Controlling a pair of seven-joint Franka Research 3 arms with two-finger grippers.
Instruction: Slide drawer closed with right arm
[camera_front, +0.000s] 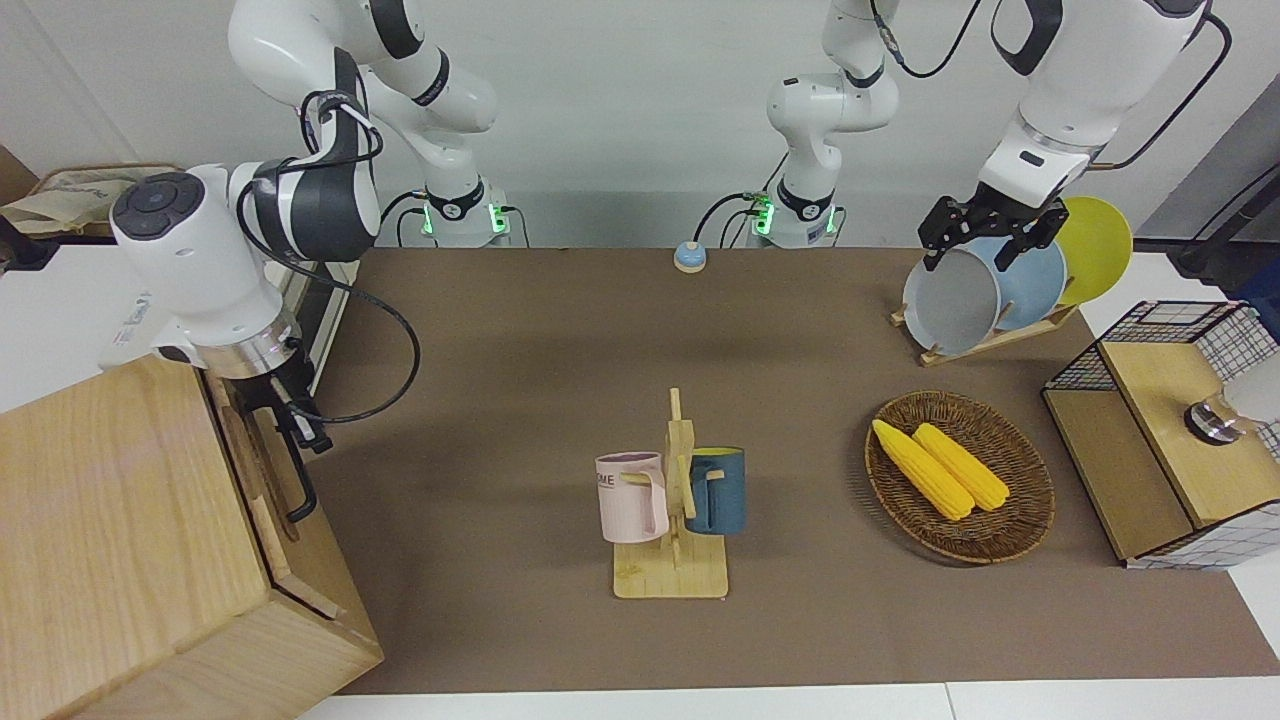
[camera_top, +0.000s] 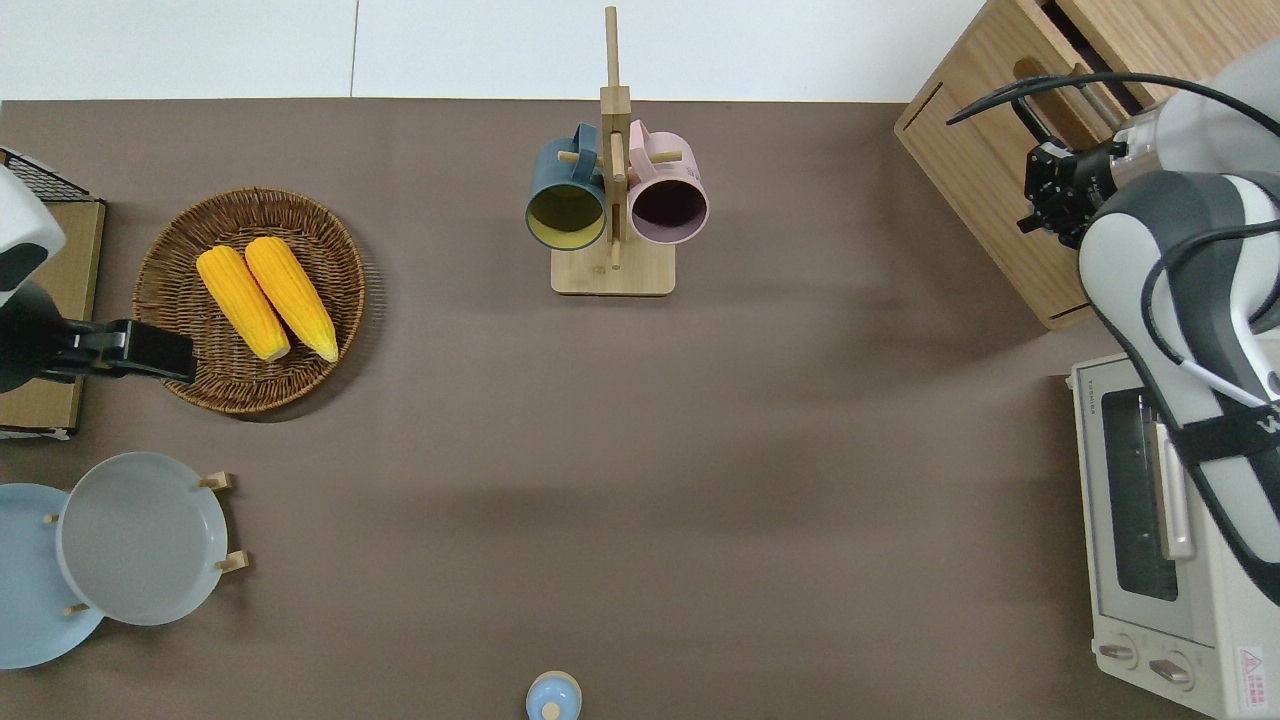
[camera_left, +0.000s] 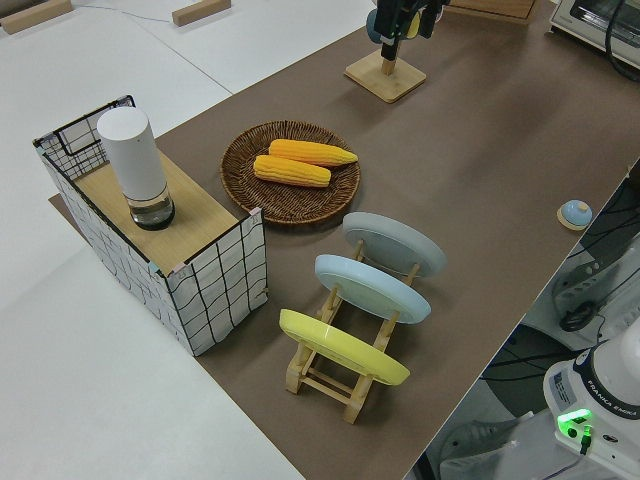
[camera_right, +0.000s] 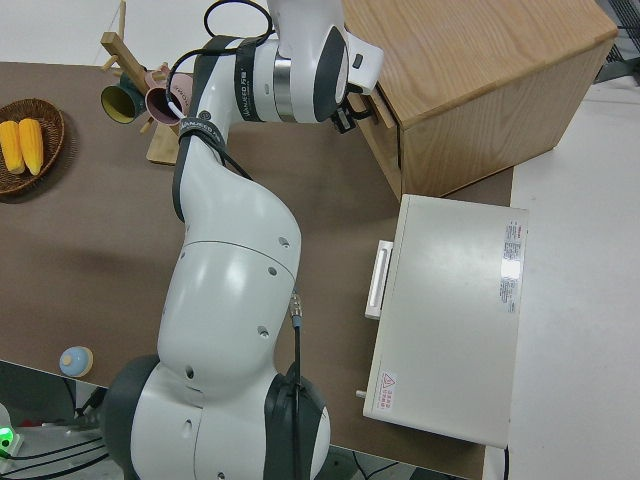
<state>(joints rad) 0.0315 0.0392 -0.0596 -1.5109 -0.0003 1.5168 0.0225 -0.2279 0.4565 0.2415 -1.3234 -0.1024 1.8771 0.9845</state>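
Right now the right gripper sits at the drawer front of the pale wooden box, right by the black loop handle; whether its fingers are spread or pinched I cannot tell. That drawer looks almost home, its front close to the box face. Risk from here, I'd judge: an off-centre push could skew and jam it, or the loose black cable could snag the handle. Left arm is holding still at the plate rack.

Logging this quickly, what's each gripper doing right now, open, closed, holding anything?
Right gripper: at the drawer, fingers cannot be told.
Left gripper: at the plate rack, open, holding nothing.
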